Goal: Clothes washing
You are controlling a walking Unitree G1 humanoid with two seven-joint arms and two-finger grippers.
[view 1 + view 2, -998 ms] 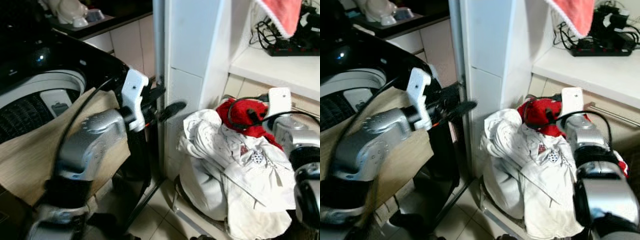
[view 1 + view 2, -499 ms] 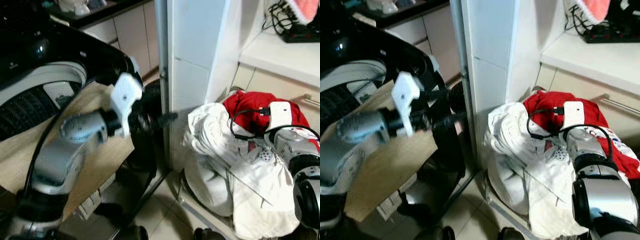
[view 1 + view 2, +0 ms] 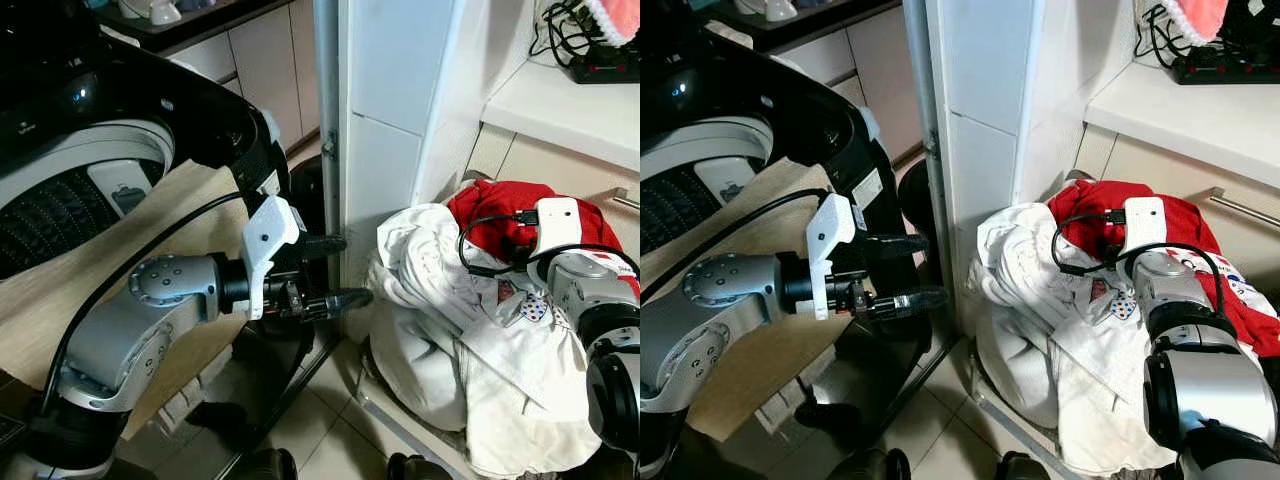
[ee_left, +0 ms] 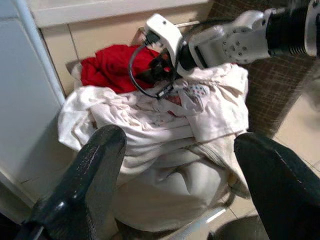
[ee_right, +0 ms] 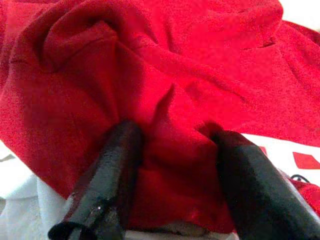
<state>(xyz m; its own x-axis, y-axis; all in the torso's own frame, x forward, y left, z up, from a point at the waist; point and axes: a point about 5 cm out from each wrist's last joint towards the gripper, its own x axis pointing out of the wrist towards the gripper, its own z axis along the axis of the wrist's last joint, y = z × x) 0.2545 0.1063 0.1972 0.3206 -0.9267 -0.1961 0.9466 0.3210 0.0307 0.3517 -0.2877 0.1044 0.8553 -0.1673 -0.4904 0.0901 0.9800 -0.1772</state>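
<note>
1. The laundry sits heaped in a basket (image 3: 400,425) on the tiled floor (image 3: 320,440), at the foot of a white pillar (image 3: 385,120) and below a white counter (image 3: 560,105).
2. The heap is mostly white clothes (image 3: 470,350), with a red garment (image 3: 495,205) lying on top at the back, near the cabinet front under the counter.
3. The right end effector (image 5: 170,165) is pushed down into the red garment; its two black fingers (image 5: 112,175) stand a little apart with a fold of red cloth bunched between them, gripping it.
4. In the eye views the right arm (image 3: 590,300) reaches across the white clothes, its white wrist block (image 3: 558,225) resting at the edge of the red garment.
5. The left end effector (image 3: 335,270) hangs in the air beside the pillar, just short of the heap, wide open and holding nothing; its fingers (image 4: 85,175) frame the clothes in the left wrist view.
6. The washing machine (image 3: 90,150) stands to the robot's left, top open, its dark drum (image 3: 45,215) visible.
7. A tan cloth (image 3: 60,300) drapes over the machine's front edge, behind the left arm.
8. A power strip (image 3: 600,65) with tangled cables lies on the counter, under a pink cloth (image 3: 615,15).
</note>
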